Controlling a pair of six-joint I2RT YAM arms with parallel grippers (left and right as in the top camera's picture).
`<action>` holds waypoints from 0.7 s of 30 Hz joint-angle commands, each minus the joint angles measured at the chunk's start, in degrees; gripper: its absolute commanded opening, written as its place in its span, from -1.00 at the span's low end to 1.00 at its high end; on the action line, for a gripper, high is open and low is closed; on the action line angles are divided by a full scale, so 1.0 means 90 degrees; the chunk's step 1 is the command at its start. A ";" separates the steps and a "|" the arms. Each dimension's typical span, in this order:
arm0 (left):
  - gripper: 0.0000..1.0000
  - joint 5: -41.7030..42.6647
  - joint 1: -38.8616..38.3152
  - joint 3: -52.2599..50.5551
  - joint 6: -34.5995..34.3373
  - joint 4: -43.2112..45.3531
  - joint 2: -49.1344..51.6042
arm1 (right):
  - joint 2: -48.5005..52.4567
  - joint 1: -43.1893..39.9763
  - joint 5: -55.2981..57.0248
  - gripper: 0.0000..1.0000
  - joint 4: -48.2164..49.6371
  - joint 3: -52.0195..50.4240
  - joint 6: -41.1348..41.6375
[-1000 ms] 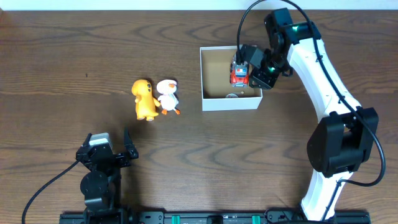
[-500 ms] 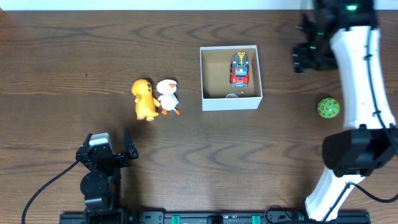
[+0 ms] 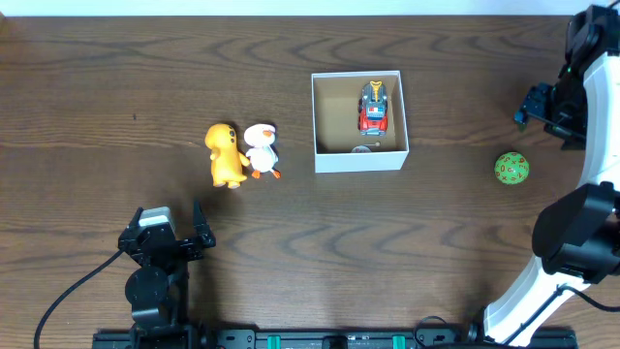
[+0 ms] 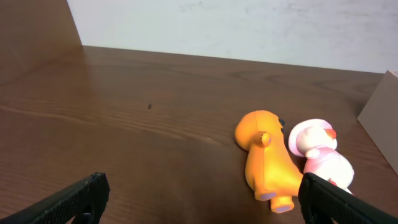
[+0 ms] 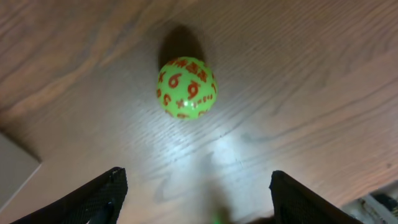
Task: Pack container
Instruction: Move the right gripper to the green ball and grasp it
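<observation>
The container [image 3: 360, 157], a square white box with a brown inside, sits at the table's middle back. A red and grey toy truck [image 3: 373, 107] lies inside it at the right. An orange toy [image 3: 227, 155] and a white duck toy [image 3: 261, 148] lie side by side left of the box; they also show in the left wrist view, orange [image 4: 267, 158] and white [image 4: 323, 155]. A green ball with red numbers [image 3: 511, 168] lies far right, and shows in the right wrist view [image 5: 186, 88]. My right gripper [image 3: 541, 103] is open and empty above the ball. My left gripper [image 3: 174, 237] is open and empty at the front left.
The table's far edge meets a pale wall [image 4: 249, 28] in the left wrist view. A corner of the white box [image 5: 15, 177] shows at the lower left of the right wrist view. The right arm's white links [image 3: 581, 233] stand along the right edge.
My right gripper let go of the toy truck in the box and swung right, away from the box, to above the green ball. The left arm has not moved.
</observation>
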 commanded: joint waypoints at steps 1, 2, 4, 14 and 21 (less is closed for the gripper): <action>0.96 0.0046 0.0002 -0.0087 0.0041 -0.0255 -0.0002 | -0.0063 -0.0015 0.0063 0.54 0.0379 -0.0576 0.0236; 0.96 0.0046 0.0002 -0.0087 0.0041 -0.0255 -0.0002 | -0.0063 -0.0015 0.0056 0.54 0.0588 -0.0784 0.0238; 0.96 0.0046 0.0002 -0.0087 0.0041 -0.0255 -0.0002 | -0.0063 -0.0022 -0.0010 0.53 0.1035 -0.1183 0.0238; 0.96 0.0046 0.0002 -0.0087 0.0041 -0.0255 -0.0002 | -0.0063 -0.0318 -0.0124 0.52 0.2832 -0.2800 0.0238; 0.96 0.0046 0.0002 -0.0087 0.0041 -0.0255 -0.0002 | -0.0063 -0.0580 -0.0136 0.43 0.3123 -0.3677 0.0236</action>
